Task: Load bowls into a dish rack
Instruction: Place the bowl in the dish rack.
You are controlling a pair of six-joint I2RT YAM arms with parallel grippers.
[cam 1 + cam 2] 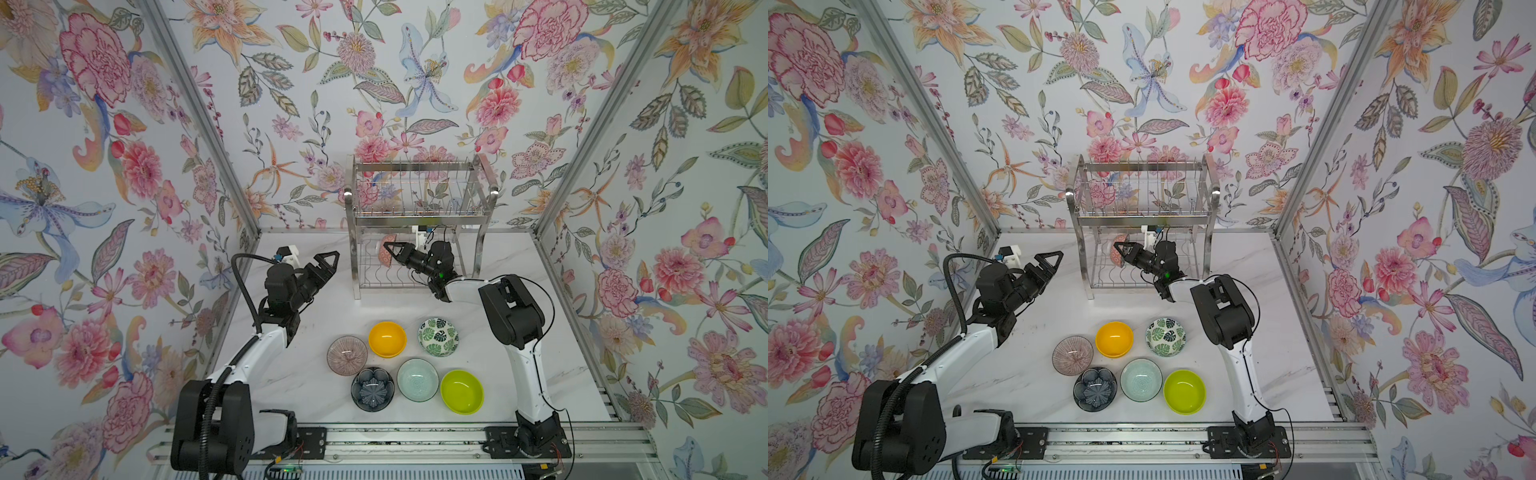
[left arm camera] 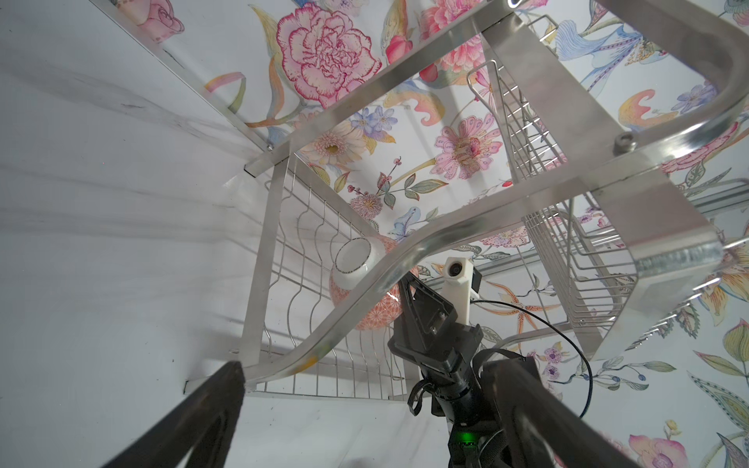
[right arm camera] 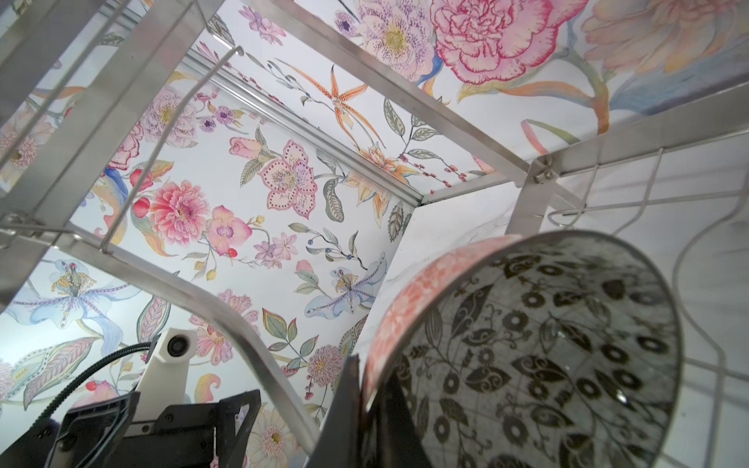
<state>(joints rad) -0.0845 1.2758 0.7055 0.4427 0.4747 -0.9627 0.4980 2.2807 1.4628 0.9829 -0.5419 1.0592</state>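
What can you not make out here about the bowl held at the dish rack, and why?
Top views: whether the floral bowl rests in a slot of the dish rack; the right tool and upper tier cover it.
Left wrist view: the bowl's middle, crossed by the rack's curved leg.
Right wrist view: the bowl's lower part and most of the right tool, cut off by the bottom edge.
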